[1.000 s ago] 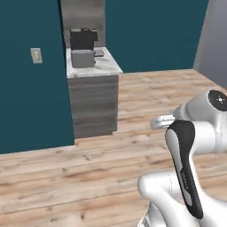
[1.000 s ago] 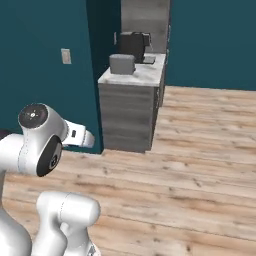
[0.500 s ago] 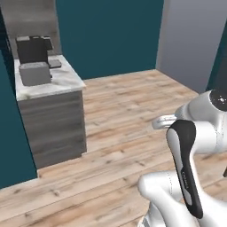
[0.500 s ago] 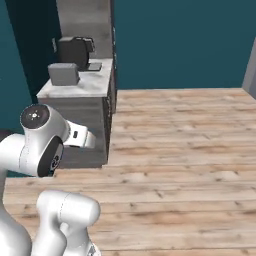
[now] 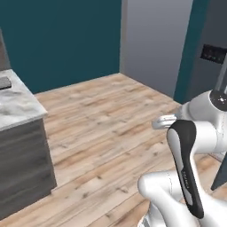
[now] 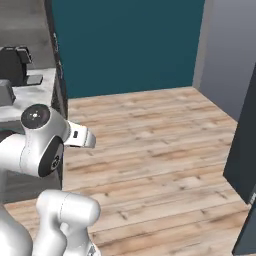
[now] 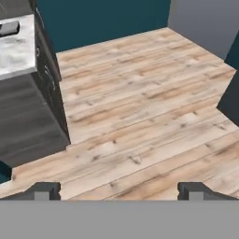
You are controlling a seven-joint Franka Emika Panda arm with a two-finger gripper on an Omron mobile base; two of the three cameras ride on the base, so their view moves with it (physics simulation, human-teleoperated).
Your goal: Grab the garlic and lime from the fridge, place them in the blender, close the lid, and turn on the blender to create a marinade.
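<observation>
At right, grey fridge (image 5: 212, 66), dark panel

walls: teal (image 5: 62, 40), grey (image 5: 155, 40) | floor: light wood planks (image 5: 106, 128) | left: marble-topped dark cabinet (image 5: 20, 146)

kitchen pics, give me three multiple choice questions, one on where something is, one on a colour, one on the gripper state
1. In the left base view, where does the fridge stand?
A. at the right edge
B. at the left edge
C. in the middle, against the far wall

2. What colour is the far wall?
A. white
B. teal
C. red

3. How does the gripper stand?
A. shut on a lime
B. shut with nothing in it
C. open with nothing in it

Answers:
1. A, the fridge, with its dark panel and long handle, rises at the right edge.
2. B, the wall behind the wooden floor is teal.
3. C, in the hand view the gripper has its fingertips far apart, with floor between them.
</observation>
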